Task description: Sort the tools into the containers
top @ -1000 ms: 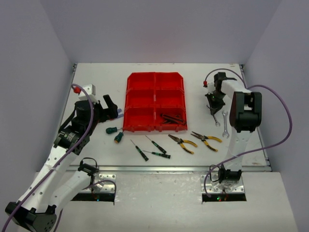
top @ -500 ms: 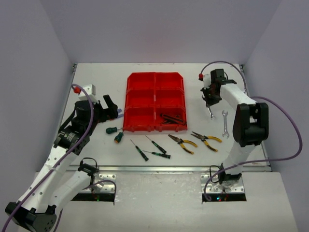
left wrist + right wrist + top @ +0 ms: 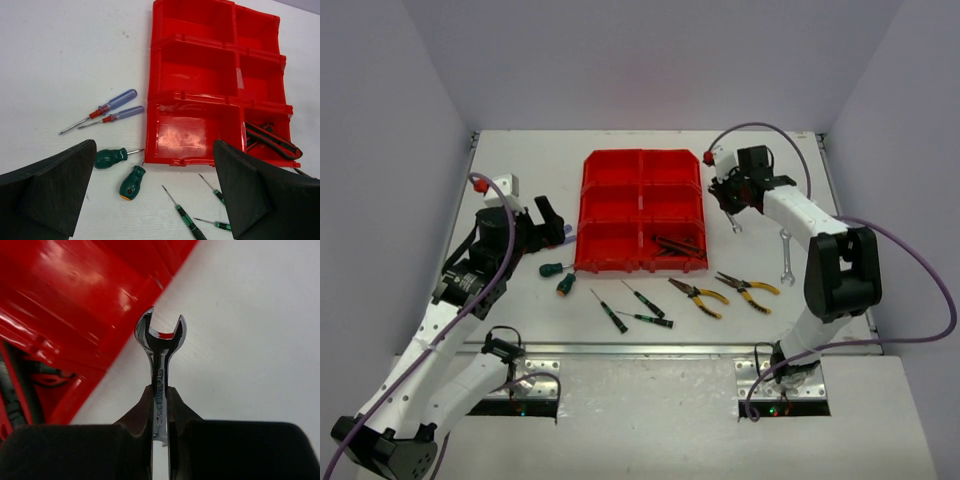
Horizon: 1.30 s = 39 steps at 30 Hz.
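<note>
The jaws of the right arm [image 3: 775, 200] were clamped narrow on the flat shank of a small silver open-ended wrench [image 3: 160, 347]. The wrench hung clear of the white desk [image 3: 520, 160], just beside the right wall of the bright red six-compartment plastic bin block [image 3: 615, 205]. The jaws of the left arm [image 3: 495, 245] stood wide and held nothing, left of the block. Risk assessment: the grip covered only a short length of thin shank, so the wrench could pivot or slip during travel. A low traverse could strike its open end against the bin wall. Release over the near right compartment, which contained red-and-black pliers [image 3: 675, 245], would mix tool types.
</note>
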Each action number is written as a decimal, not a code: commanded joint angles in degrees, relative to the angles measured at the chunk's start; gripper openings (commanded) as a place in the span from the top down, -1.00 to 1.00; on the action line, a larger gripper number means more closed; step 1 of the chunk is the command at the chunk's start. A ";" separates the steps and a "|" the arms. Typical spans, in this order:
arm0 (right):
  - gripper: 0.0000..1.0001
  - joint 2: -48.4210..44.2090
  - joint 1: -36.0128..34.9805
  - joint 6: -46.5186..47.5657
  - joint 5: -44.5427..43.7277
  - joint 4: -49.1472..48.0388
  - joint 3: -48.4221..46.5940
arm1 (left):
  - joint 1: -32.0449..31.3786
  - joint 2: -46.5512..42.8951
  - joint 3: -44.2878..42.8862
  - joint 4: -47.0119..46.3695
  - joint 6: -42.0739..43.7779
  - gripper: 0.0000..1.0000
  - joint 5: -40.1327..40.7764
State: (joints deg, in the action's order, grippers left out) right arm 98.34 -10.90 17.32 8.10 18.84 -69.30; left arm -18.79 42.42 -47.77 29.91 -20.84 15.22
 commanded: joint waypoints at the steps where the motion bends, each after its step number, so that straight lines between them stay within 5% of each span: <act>1: 1.00 4.47 -1.74 8.34 9.43 -2.53 -13.63 | -0.55 -0.24 0.04 -2.05 0.45 -1.00 -0.46; 12: 1.00 17.29 -7.50 13.16 18.26 -0.35 -26.92 | -0.55 -0.13 0.04 -2.10 0.54 -1.00 0.44; 22: 0.93 15.11 -8.78 10.31 20.85 -5.76 -20.39 | -0.46 0.30 0.04 -2.05 0.54 -1.00 0.07; 27: 0.31 13.90 -8.79 11.37 20.05 -5.23 -17.45 | -0.46 0.38 0.04 -2.05 0.54 -1.00 -0.02; 28: 0.07 13.63 -8.79 11.51 19.94 -4.85 -17.18 | -0.46 0.33 0.04 -2.05 0.58 -1.00 -0.06; 30: -0.79 12.90 -8.79 11.52 19.35 -4.09 -16.95 | -0.46 0.15 0.04 -2.12 0.63 -1.00 -0.11; 31: -0.95 12.58 -8.70 11.07 18.28 -3.94 -16.83 | -0.51 0.07 0.00 -2.09 0.63 -1.00 -0.11; 34: -0.98 11.26 -7.74 6.77 12.48 -4.07 -16.57 | -0.46 -0.50 0.04 -1.96 0.63 -1.00 -0.02; 39: -0.98 5.65 -0.09 -14.59 -4.20 -2.05 -13.76 | -0.46 -0.85 -0.13 -1.62 0.54 -1.00 -0.11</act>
State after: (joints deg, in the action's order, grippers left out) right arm 111.03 -17.46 19.35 17.02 16.77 -84.38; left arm -18.79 42.70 -47.77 29.91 -20.84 15.42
